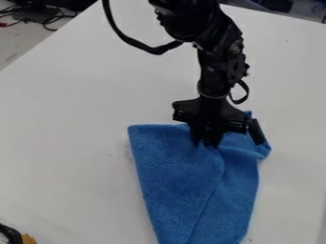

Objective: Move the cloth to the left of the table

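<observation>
The black gripper [207,142] points down at the upper part of the blue cloth [185,176], right of the view's centre. Its fingers are close together and shut on the cloth, which creases around the tips. From there the cloth spreads toward the bottom edge of the view, with a folded layer along its right side. The gripper hides part of the cloth's upper edge.
The white table [64,138] runs under everything, its left edge slanting at the upper left. A black object [9,233] with a yellow-brown piece [28,238] sits in the bottom left corner. Cables [47,20] lie beyond the table at the upper left.
</observation>
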Controlling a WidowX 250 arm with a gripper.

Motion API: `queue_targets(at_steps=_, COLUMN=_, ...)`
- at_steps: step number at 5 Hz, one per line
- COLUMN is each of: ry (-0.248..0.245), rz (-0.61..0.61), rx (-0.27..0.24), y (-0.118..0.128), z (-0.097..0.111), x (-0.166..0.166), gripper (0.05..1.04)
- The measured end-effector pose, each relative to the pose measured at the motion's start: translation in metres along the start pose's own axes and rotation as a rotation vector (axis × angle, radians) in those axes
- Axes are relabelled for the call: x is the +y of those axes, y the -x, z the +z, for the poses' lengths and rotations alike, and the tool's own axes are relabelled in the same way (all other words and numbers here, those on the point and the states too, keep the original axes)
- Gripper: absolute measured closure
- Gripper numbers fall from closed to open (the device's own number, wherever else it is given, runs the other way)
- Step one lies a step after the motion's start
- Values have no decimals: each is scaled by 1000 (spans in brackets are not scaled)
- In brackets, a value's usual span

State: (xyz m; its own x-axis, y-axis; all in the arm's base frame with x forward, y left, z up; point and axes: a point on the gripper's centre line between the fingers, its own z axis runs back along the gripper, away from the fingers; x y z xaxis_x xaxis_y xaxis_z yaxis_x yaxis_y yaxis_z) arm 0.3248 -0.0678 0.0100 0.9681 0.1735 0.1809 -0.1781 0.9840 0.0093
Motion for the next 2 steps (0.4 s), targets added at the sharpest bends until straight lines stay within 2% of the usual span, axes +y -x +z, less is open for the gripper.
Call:
queue_targets(at_steps=1, ry=-12, rz=22, rx=2, y=1, z=0, x=0, gripper=926)
queue_targets(at_steps=2, ry=-29, rz=26, rx=-4, y=2, z=1, x=-2, gripper=923)
